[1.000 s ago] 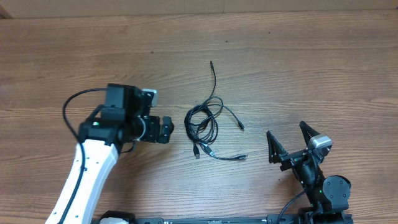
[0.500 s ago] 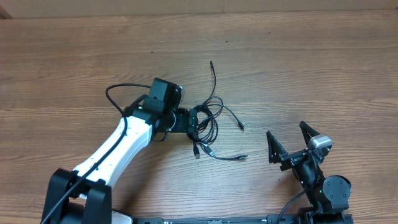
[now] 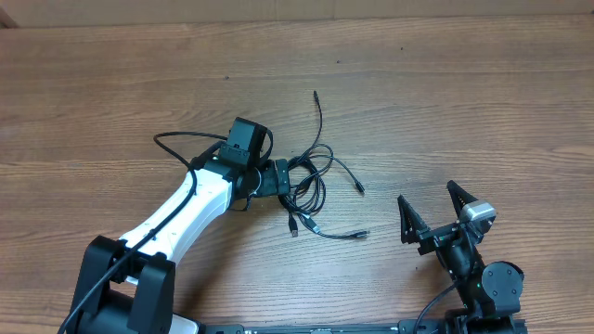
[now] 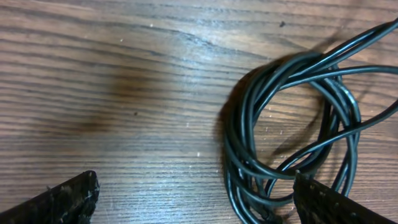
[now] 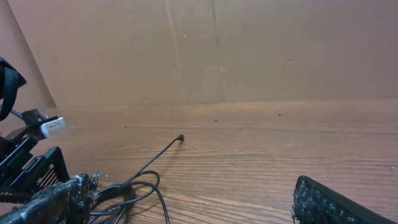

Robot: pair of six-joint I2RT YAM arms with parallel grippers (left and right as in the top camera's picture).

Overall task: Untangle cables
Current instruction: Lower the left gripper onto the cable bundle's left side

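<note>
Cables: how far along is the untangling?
Nothing done: the cables lie in one looped bunch. In hand: the left end effector, open, sits at the bunch's edge, gripping nothing. Left: grasping and separating every cord; the right end effector stands open, apart.

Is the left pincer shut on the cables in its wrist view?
No, the left pincer stands open, jaws wide apart at the lower corners, and the cables lie loose beside one of them.

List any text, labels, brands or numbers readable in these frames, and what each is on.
None can be read.
The small white tag on the left arm, seen from the right wrist, is too blurred to tell if it carries print.
The cables and table show no markings.
</note>
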